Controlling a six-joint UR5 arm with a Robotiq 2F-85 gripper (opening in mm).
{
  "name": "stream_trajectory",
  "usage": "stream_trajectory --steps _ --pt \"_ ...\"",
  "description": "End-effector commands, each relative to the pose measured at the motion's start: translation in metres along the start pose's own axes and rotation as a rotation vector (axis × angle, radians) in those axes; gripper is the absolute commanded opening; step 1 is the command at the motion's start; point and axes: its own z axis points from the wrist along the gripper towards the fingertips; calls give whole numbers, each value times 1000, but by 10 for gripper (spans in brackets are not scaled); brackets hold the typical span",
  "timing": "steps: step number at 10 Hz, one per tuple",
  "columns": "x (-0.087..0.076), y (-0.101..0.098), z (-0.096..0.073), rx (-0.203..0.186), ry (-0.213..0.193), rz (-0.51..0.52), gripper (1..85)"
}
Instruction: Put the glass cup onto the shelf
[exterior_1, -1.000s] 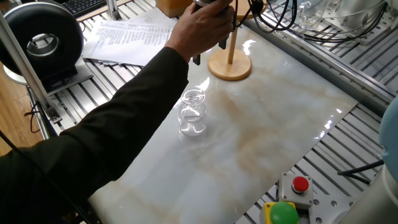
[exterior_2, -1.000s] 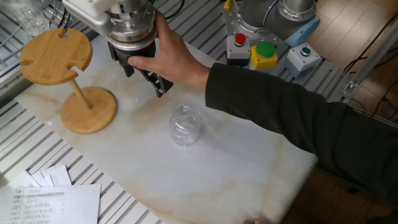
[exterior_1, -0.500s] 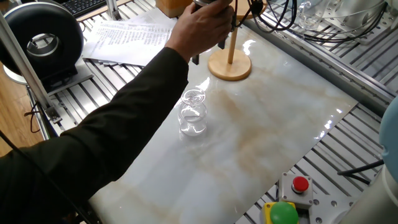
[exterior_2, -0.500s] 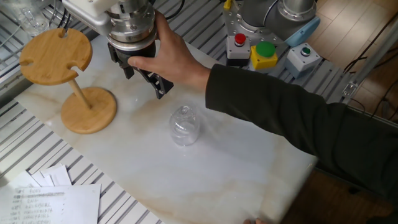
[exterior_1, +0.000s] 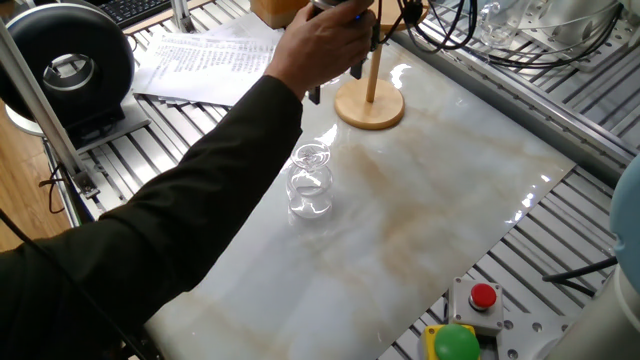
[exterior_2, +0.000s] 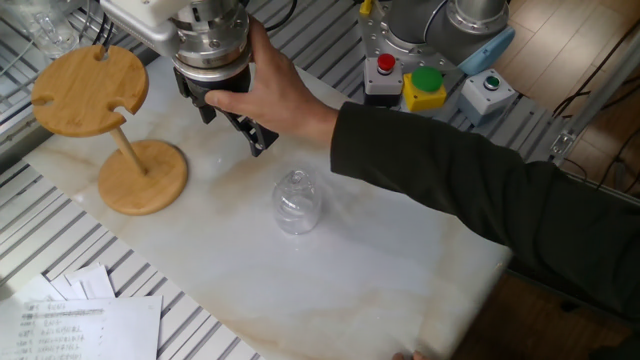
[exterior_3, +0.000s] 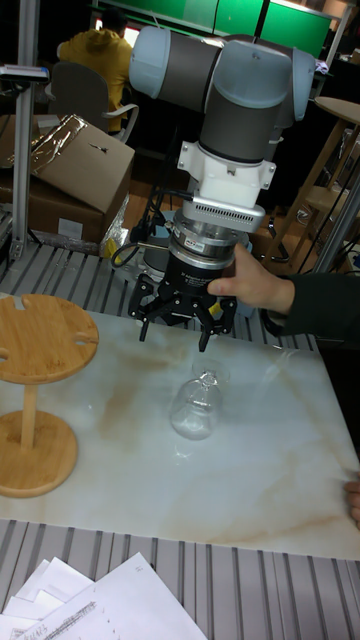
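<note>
The small clear glass cup (exterior_2: 297, 203) stands on the pale marble tabletop (exterior_2: 400, 260), apparently inverted, with its flat round foot up and its rounded bowl down. Well apart from it stands the light wooden shelf (exterior_2: 90, 90), upright and bare: round base, thin post, slotted top disc.

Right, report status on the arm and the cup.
Gripper open, empty. Glass cup on the table, not gripped, not yet on the shelf. Person's hand clasping the gripper body.
</note>
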Motion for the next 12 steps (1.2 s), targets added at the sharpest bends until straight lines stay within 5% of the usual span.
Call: stream_trajectory --steps 1,2,7,12 --pt "0 2 0 0 0 0 840" --pt "-68 -15 -8 64 -270 85 13" --pt "-62 -20 -10 96 -247 75 13" --pt "-55 -19 -11 78 -213 62 13"
